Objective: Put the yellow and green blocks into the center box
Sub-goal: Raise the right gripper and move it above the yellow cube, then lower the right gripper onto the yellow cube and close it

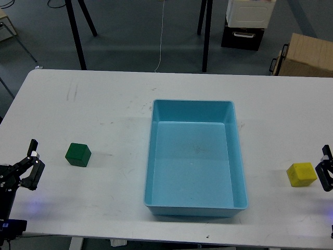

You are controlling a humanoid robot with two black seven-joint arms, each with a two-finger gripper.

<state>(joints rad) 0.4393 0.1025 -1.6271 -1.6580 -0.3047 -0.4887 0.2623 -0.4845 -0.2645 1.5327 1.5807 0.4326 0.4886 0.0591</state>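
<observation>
The dark green block point(78, 154) sits on the white table's left side, well left of the light-blue center box point(151, 156), which is empty. On the right side, near the table's edge, rests the yellow block point(302, 174). My left gripper point(33, 160) hovers at the left edge with its fingers apart and nothing between them, a short way left of the green block. My right gripper point(326, 169) shows partly at the right edge, just right of the yellow block; it is open and empty.
The white table point(104, 99) carries only the tray and the two blocks. Beyond its far edge are black stand legs point(78, 36), a brown cardboard box point(307, 57) and a white-and-black crate point(244, 23) on the floor.
</observation>
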